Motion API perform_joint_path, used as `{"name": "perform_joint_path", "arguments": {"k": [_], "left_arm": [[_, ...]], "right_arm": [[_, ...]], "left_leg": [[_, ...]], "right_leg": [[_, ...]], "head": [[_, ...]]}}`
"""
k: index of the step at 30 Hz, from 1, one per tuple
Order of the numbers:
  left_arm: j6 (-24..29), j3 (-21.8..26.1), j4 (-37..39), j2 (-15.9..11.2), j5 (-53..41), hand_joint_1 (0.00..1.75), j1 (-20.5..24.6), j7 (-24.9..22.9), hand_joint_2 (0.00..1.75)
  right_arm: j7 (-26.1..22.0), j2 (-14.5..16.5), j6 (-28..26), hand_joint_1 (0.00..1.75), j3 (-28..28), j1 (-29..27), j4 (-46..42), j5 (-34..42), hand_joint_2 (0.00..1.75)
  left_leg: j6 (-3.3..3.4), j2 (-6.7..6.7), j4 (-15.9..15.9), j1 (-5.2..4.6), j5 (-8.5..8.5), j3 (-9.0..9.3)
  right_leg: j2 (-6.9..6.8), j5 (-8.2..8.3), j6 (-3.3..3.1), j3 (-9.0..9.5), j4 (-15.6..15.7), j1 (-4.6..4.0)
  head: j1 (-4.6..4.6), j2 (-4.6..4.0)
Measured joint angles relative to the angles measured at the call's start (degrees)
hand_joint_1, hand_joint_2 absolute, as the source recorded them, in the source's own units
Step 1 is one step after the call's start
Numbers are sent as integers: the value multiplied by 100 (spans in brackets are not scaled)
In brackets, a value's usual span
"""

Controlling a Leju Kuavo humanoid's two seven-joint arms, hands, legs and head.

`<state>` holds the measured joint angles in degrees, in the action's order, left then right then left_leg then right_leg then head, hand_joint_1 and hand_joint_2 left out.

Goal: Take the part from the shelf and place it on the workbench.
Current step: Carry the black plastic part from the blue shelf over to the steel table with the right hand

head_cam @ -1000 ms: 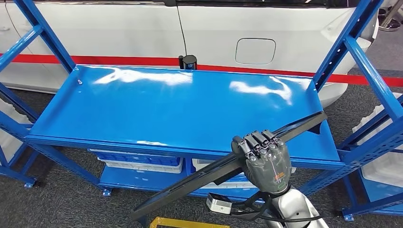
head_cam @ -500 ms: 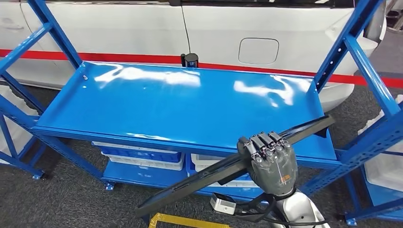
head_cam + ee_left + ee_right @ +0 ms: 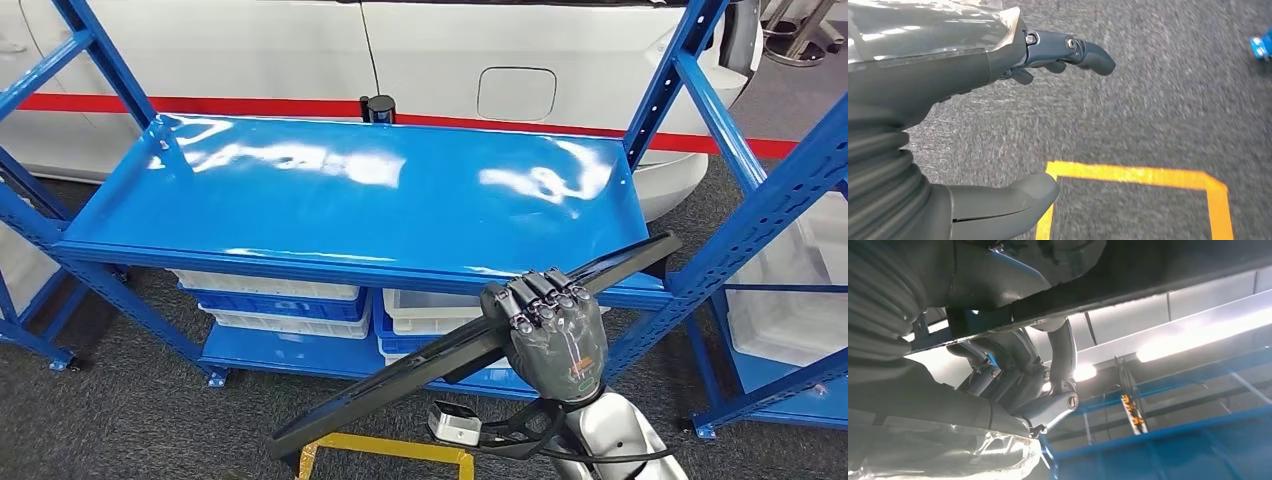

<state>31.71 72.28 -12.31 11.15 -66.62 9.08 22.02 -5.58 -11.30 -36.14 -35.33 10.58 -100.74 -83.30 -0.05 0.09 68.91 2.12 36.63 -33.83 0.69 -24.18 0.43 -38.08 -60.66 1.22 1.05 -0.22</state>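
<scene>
At the far left of the head view, the blue metal shelf rack [image 3: 110, 260] begins with slanted uprights, and its glossy blue shelf board [image 3: 350, 200] runs across the middle of the scene. Below that board sit white and blue plastic bins [image 3: 290, 305], stacked on the lower level. Behind the rack stands a white car body with a red stripe [image 3: 250, 60], and a small dark cylinder [image 3: 378, 108] rises at the board's back edge. On the grey carpet floor [image 3: 1158, 100], a yellow tape outline [image 3: 1138, 176] marks a corner. The left hand [image 3: 973, 100] hangs above that floor, its fingers [image 3: 1088, 52] apart from the thick thumb and holding nothing.

Further right, the long, thin black strip part [image 3: 400, 375] slants from low near the yellow tape up toward the right, its upper end crossing the front edge of the shelf board. The right hand [image 3: 550, 335] grips it around the middle, fingers [image 3: 545, 300] wrapped over the top of the strip, holding it in the air in front of the rack.
</scene>
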Motion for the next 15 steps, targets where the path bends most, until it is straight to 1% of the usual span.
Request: {"name": "perform_joint_path", "arguments": {"k": [1, 2, 3, 4, 5, 6, 7, 8, 9, 10, 11, 12, 13, 14, 15], "left_arm": [[1, -9, -1, -4, 4, 0, 8, -3, 175], [1, -21, -1, -7, 10, 0, 16, -6, 175], [2, -31, -1, -8, 14, 0, 25, -6, 175], [3, -39, -1, -7, 16, 0, 28, -6, 175], [3, -43, -1, -2, 17, 0, 25, -6, 175], [3, -45, 0, 5, 17, 0, 20, -7, 175], [3, -46, 0, 11, 17, 0, 16, -8, 175], [4, -46, 1, 15, 17, 0, 12, -9, 175], [7, -48, 1, 17, 17, 0, 9, -10, 175], [10, -49, 1, 17, 17, 0, 8, -11, 175], [14, -51, 1, 19, 17, 0, 7, -12, 175], [17, -53, 1, 21, 20, 0, 7, -12, 175], [18, -55, 2, 23, 25, 0, 7, -12, 175], [18, -55, 2, 26, 30, 0, 4, -12, 175], [18, -55, 2, 25, 38, 0, 1, -12, 175]], "right_arm": [[0, 5, 4, 175, 0, -1, -1, 0, 175], [2, 9, 8, 175, 4, -1, -1, 2, 175], [4, 13, 8, 175, 9, -2, -2, 5, 175], [6, 15, 8, 175, 15, -3, -2, 8, 175], [9, 13, 8, 175, 20, -5, -2, 9, 175], [9, 11, 8, 175, 21, -6, -2, 10, 175], [9, 9, 8, 175, 21, -6, -2, 10, 175], [9, 7, 8, 175, 21, -5, -2, 11, 175], [9, 3, 8, 175, 21, -4, -2, 13, 175], [9, 1, 8, 175, 21, -2, -2, 15, 175], [9, -1, 8, 175, 22, -1, -4, 18, 175], [10, -4, 8, 175, 23, 1, -6, 22, 175], [11, -7, 8, 175, 25, 1, -8, 26, 175], [13, -10, 8, 175, 26, -1, -10, 29, 175], [14, -14, 8, 175, 27, 0, -11, 31, 175]], "left_leg": [[110, 5, -257, -87, -116, 188], [244, 23, -618, -158, -374, 338], [330, 44, -1016, -205, -619, 445], [351, 69, -1145, -216, -780, 347], [364, 88, -1209, -200, -957, 228], [348, 96, -1203, -196, -1027, 140], [331, 103, -1196, -191, -1095, 52], [309, 110, -1183, -181, -1159, -33], [281, 112, -1160, -171, -1213, -114], [246, 112, -1130, -168, -1257, -189], [207, 111, -1096, -168, -1297, -248], [168, 110, -1069, -175, -1335, -288], [132, 109, -1056, -181, -1376, -318], [101, 108, -1053, -181, -1418, -333], [72, 100, -1042, -169, -1423, -357]], "right_leg": [[-6, 110, 9, -70, 16, -43], [-14, 60, 11, -192, -82, -87], [-21, -94, 29, -285, -275, -94], [-32, -325, 53, -362, -566, -79], [-33, -598, 57, -440, -940, -70], [-34, -679, 95, -432, -1209, -49], [-35, -648, 162, -359, -1342, -27], [-38, -534, 244, -194, -1282, -4], [-48, -415, 316, 70, -1019, 23], [-59, -396, 354, 390, -631, 36], [-64, -441, 348, 676, -231, 19], [-66, -525, 315, 872, 78, 0], [-59, -610, 268, 960, 245, -32], [-50, -621, 218, 945, 299, -47], [-54, -598, 166, 908, 304, -20]], "head": [[-2, 0], [-16, 0], [-35, 0], [-58, 0], [-78, 0], [-91, 0], [-100, 0], [-106, 0], [-111, 0], [-116, 0], [-120, 0], [-121, 0], [-118, 0], [-109, 0], [-101, 0]]}}
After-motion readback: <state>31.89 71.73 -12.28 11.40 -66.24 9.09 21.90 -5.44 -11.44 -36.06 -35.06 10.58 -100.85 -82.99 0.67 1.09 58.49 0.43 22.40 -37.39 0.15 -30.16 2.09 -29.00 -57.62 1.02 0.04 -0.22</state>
